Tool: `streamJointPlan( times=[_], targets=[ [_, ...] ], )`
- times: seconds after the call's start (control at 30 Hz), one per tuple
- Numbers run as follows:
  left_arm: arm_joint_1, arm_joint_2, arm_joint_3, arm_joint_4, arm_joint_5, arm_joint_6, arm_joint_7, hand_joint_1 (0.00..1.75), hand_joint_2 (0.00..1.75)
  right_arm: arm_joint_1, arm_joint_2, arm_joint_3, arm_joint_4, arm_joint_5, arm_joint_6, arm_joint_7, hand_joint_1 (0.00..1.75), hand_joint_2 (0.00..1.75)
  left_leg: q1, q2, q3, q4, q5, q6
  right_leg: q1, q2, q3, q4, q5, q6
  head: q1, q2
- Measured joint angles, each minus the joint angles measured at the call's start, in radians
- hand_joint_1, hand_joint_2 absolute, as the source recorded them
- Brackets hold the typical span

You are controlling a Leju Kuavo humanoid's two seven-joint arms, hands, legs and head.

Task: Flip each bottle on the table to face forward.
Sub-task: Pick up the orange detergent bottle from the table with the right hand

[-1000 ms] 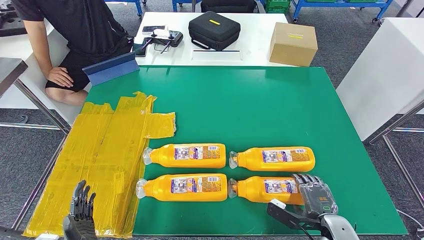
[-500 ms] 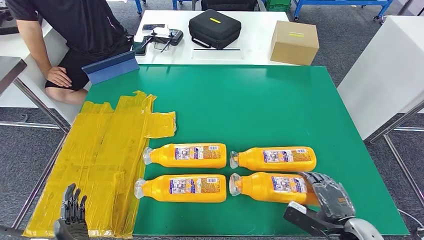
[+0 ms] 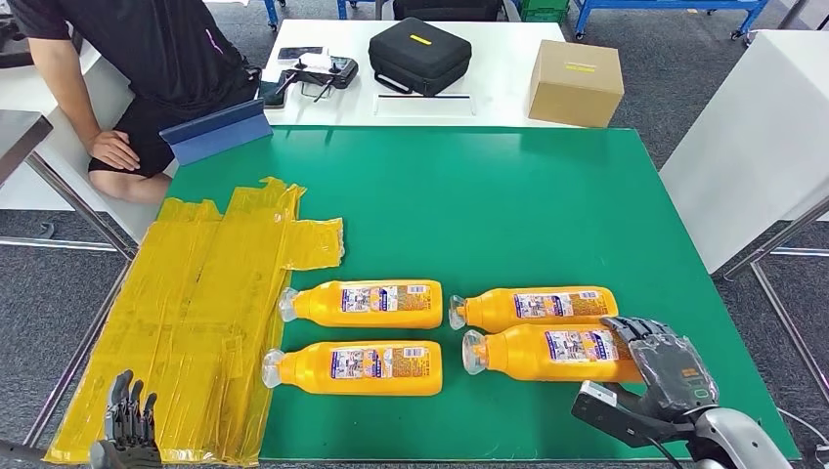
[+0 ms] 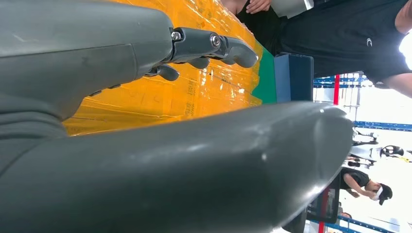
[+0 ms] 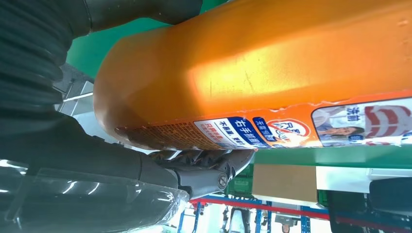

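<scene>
Several orange bottles with clear caps lie on the green table (image 3: 508,205), labels up. My right hand (image 3: 669,369) grips the base of the near right bottle (image 3: 552,352), which is lifted and tilted; up close its orange body (image 5: 272,68) fills the right wrist view with my fingers (image 5: 209,170) wrapped under it. Behind it lies the far right bottle (image 3: 533,308). To the left lie the far left bottle (image 3: 364,304) and the near left bottle (image 3: 354,367). My left hand (image 3: 125,430) hangs low at the table's front left corner, fingers (image 4: 214,46) apart, holding nothing.
Yellow taped sheeting (image 3: 210,313) covers the table's left side. A person in black (image 3: 147,68) sits at the far left beside a blue panel (image 3: 217,132). A white table behind holds a black case (image 3: 418,57) and a cardboard box (image 3: 574,84).
My right hand has raised the near right bottle and carried it up and to the right, close to the far right bottle. My left hand has stayed at about the same height at the front left corner.
</scene>
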Motion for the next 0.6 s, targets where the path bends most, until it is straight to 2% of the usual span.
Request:
streamJointPlan(
  times=[0.2, 0.33, 0.43, 0.6],
  targets=[
    [0.001, 0.000, 0.000, -0.002, -0.001, -0.001, 0.005, 0.00, 0.00, -0.024, 0.005, 0.009, 0.000, -0.035, -0.014, -0.012, 1.71, 1.75, 0.000, 0.000, -0.001, 0.000, 0.000, 0.000, 0.000, 0.000, 0.000, 0.000, 0.000, 0.000, 0.000, 0.000],
    [-0.015, 0.000, -0.010, 0.005, -0.027, -0.013, 0.007, 0.00, 1.75, -0.095, 0.043, 0.026, 0.002, -0.124, -0.040, -0.061, 1.67, 1.75, 0.000, 0.001, -0.001, 0.000, 0.001, 0.001, 0.001, 0.000, 0.000, 0.000, 0.000, 0.000, 0.000, 0.000],
    [-0.053, -0.001, -0.030, 0.026, -0.051, -0.027, -0.002, 0.00, 1.75, -0.170, 0.084, 0.073, 0.009, -0.198, -0.052, -0.083, 1.60, 1.75, 0.000, 0.001, -0.001, 0.000, 0.003, 0.002, 0.001, 0.000, 0.000, 0.000, 0.002, 0.002, 0.000, 0.000],
    [-0.128, 0.001, -0.085, 0.074, -0.022, -0.019, -0.014, 0.00, 1.75, -0.281, 0.123, 0.222, 0.033, -0.311, -0.073, -0.086, 1.52, 1.75, 0.000, 0.001, -0.001, 0.000, 0.005, 0.002, 0.001, 0.000, 0.000, 0.001, 0.003, 0.003, 0.000, 0.000]
  ],
)
